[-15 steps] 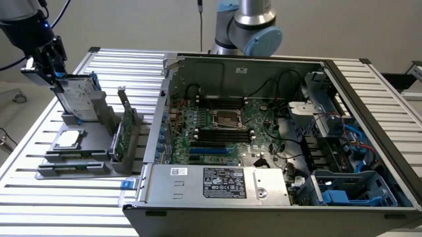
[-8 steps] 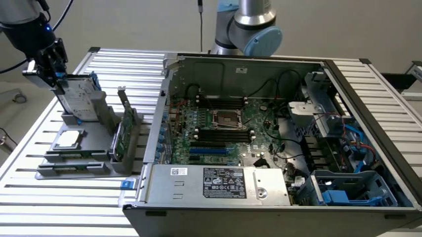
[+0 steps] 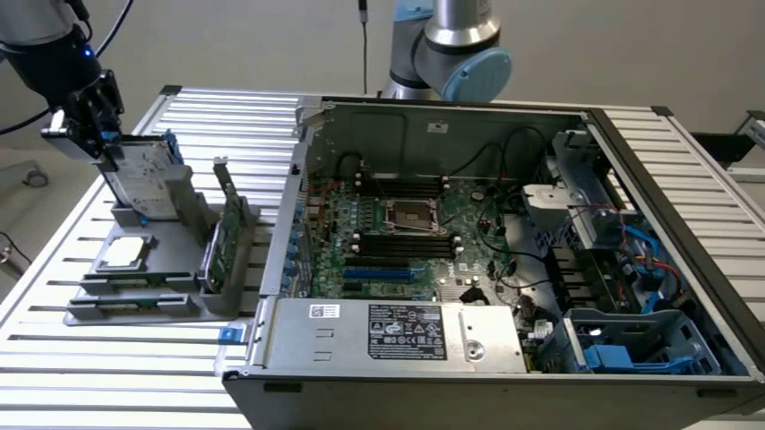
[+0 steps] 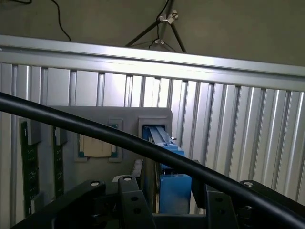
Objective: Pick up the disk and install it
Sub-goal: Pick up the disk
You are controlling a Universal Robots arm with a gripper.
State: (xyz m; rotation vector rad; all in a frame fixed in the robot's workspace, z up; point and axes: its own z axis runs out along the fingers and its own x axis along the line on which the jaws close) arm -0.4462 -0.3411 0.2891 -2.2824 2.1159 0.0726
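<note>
Disk (image 3: 146,184) writing comes first: we see a flat silver-grey metal hard drive in a bright blue plastic carrier. Its white printed label faces the exterior camera, but the print is too small for us to read. The black two-fingered gripper (image 3: 107,148) is down over the disk's upper edge. In the wrist view the gripper (image 4: 174,212) has its black fingers (image 4: 131,202) standing wide on either side of the disk (image 4: 174,191), which is seen edge-on. The jaws are spread, not clamped, and we see a gap between the blue carrier and one finger. Whether the other finger touches the metal we cannot tell. A thick black cable (image 4: 95,131) runs across in front of that camera.

The disk stands upright in a slot of a grey plastic fixture (image 3: 179,269) near the exterior view's left, on a ribbed aluminium table (image 3: 72,358). The same fixture holds a small square silver chip (image 3: 125,253), lying flat. It also holds a thin green circuit card (image 3: 227,251), standing on edge between the disk and an open dark-grey computer case (image 3: 395,134). Inside the case we see a green motherboard (image 3: 407,233) and a silver power supply box (image 3: 395,336) carrying a white sticker and a black one, neither readable. A blue plastic bay (image 3: 633,345) sits at the corner toward the exterior view's right. Behind the case rises the silver and pale-blue arm joint (image 3: 460,54).
</note>
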